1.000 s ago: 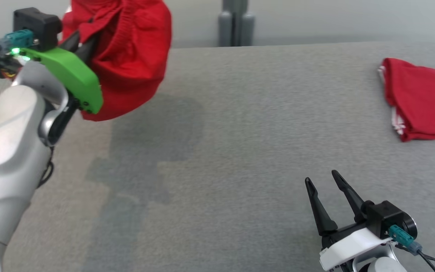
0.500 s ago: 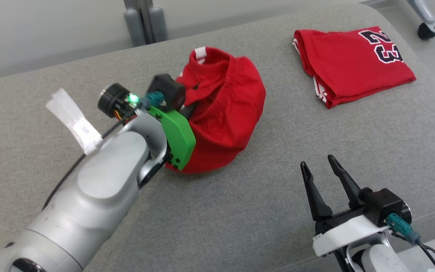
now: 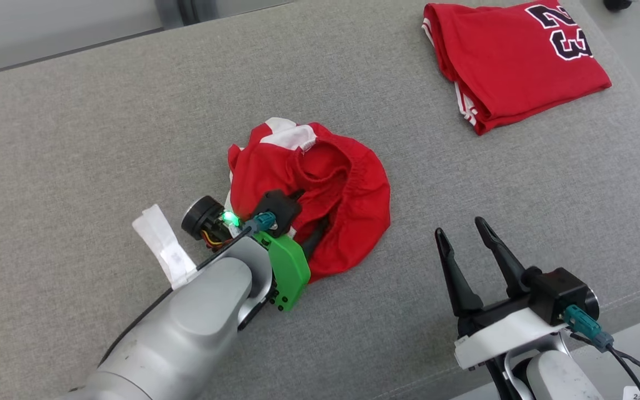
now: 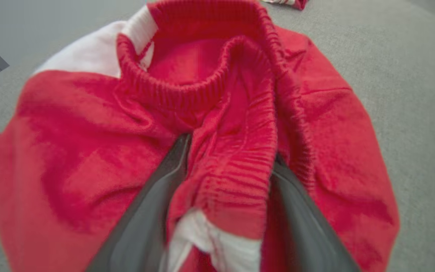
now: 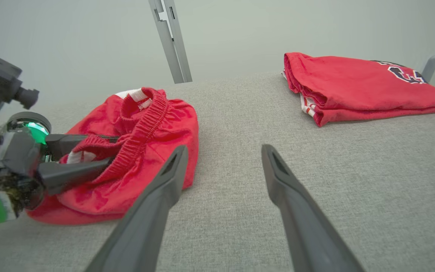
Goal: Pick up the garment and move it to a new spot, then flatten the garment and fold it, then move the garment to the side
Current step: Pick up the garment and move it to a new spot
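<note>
The garment (image 3: 348, 183) is a crumpled pair of red shorts with white trim and an elastic waistband, lying in a heap on the grey padded table (image 3: 103, 139). My left gripper (image 3: 314, 219) reaches into the heap from the near left. In the left wrist view its two dark fingers (image 4: 153, 196) stand apart, with a bunch of waistband (image 4: 236, 166) lying loosely between them, so the left gripper (image 4: 230, 151) is open. The right wrist view shows the garment (image 5: 164, 124) resting on the table. My right gripper (image 3: 460, 229) hovers open and empty to the garment's right, its fingers (image 5: 296, 211) wide apart.
A folded red jersey (image 3: 520, 55) with a dark number 23 lies at the table's far right, also seen as the folded jersey (image 5: 353, 87). The table's edge (image 3: 631, 311) runs close behind my right gripper. A white tag (image 3: 161, 247) hangs on the left arm's cable. A grey post (image 5: 170, 37) stands beyond the table.
The head camera has tilted down. The garment came down from the air onto the table with my left arm, and the left jaws have parted. The right gripper stayed open.
</note>
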`<state>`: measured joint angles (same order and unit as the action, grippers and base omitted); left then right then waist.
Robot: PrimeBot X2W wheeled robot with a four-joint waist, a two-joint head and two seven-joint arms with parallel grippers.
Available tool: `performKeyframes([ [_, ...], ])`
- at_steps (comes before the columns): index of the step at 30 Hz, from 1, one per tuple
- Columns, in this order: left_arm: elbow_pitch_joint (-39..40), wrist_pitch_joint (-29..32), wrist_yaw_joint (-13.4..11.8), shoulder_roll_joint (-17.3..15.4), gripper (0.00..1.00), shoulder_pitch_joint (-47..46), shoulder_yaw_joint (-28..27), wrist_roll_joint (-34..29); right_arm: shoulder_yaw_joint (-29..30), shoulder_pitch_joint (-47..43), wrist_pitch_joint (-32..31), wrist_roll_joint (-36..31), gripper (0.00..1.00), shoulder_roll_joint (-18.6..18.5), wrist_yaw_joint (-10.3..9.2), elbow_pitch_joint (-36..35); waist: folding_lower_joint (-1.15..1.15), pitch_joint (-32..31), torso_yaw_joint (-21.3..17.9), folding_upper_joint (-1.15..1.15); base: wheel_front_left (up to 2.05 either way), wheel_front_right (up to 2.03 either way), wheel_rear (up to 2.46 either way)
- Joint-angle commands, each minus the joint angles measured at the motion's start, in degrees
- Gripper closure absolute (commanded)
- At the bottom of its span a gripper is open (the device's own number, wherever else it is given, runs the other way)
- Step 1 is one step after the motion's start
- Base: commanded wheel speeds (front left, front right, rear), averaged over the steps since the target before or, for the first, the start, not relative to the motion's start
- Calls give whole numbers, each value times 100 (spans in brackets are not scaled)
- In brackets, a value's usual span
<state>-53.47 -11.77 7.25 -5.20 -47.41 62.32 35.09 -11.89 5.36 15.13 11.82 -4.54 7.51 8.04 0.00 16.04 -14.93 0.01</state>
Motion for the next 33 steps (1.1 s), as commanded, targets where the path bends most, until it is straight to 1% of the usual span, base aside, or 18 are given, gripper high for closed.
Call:
performKeyframes([
  [1, 34, -209, -99, 62, 0, 173, -103, 46, 2, -166, 1, -34, 0, -68, -4, 29, 0, -443, 356, -1, 0, 0, 0],
  [4, 261, -324, -272, 94, 0, 369, -270, 53, 11, -349, 1, -10, 0, -130, -4, 74, 0, -866, 677, -1, 0, 0, 0],
  [6, 584, -350, -513, 2, 0, 521, -481, -13, -6, -474, 1, 17, 0, -151, -4, 94, 0, -1138, 883, -1, 0, 0, 0],
  [7, 766, -345, -587, -50, 0, 641, -586, -43, -13, -520, 1, 22, 0, -157, -4, 101, 0, -1250, 969, -1, 0, 0, 0],
  [13, 2253, -335, -1164, -631, 0, 1770, -1441, -220, -20, -755, 1, 67, 0, -176, -4, 91, 0, -1768, 1493, -1, 0, 0, 0],
  [16, 2970, -334, -1408, -833, 0, 2437, -1941, -287, 13, -857, 1, 71, 0, -152, -4, 86, 0, -1934, 1652, -1, 0, 0, 0],
  [18, 3493, -334, -1538, -945, 0, 3003, -2418, -337, 39, -930, 1, 68, 0, -123, -4, 76, 0, -2047, 1735, -1, 0, 0, 0],
  [21, 4093, -335, -1685, -996, 0, 3810, -3148, -502, 72, -1024, 0, 53, 0, -98, -4, 48, 0, -2154, 1790, -1, 0, 0, 0],
  [24, 4514, -335, -1733, -917, 0, 4507, -3800, -745, 116, -1089, 0, 33, 0, -90, -4, 7, 0, -2216, 1813, -1, 0, 0, 0],
  [26, 4701, -334, -1687, -850, 0, 4906, -4106, -955, 161, -1136, 0, 11, 0, -84, -4, -16, 0, -2254, 1820, -1, 0, 0, 0],
  [27, 4847, -335, -1669, -760, 0, 5155, -4344, -1108, 200, -1172, 0, 5, 0, -79, -4, -35, 0, -2296, 1830, -1, 0, 0, 0],
  [30, 5098, -335, -1592, -528, 0, 5696, -4764, -1456, 287, -1297, 0, -22, 0, -67, -4, -78, 0, -2416, 1830, -1, 0, 0, 0],
  [32, 5271, -335, -1485, -299, 0, 6005, -5000, -1645, 365, -1397, 0, -36, 0, -56, -4, -131, 0, -2478, 1842, -1, 0, 0, 0],
  [33, 5331, -334, -1359, -200, 0, 6133, -5088, -1704, 405, -1450, 0, -44, 0, -48, -4, -173, 0, -2498, 1858, -1, 0, 0, 0],
])
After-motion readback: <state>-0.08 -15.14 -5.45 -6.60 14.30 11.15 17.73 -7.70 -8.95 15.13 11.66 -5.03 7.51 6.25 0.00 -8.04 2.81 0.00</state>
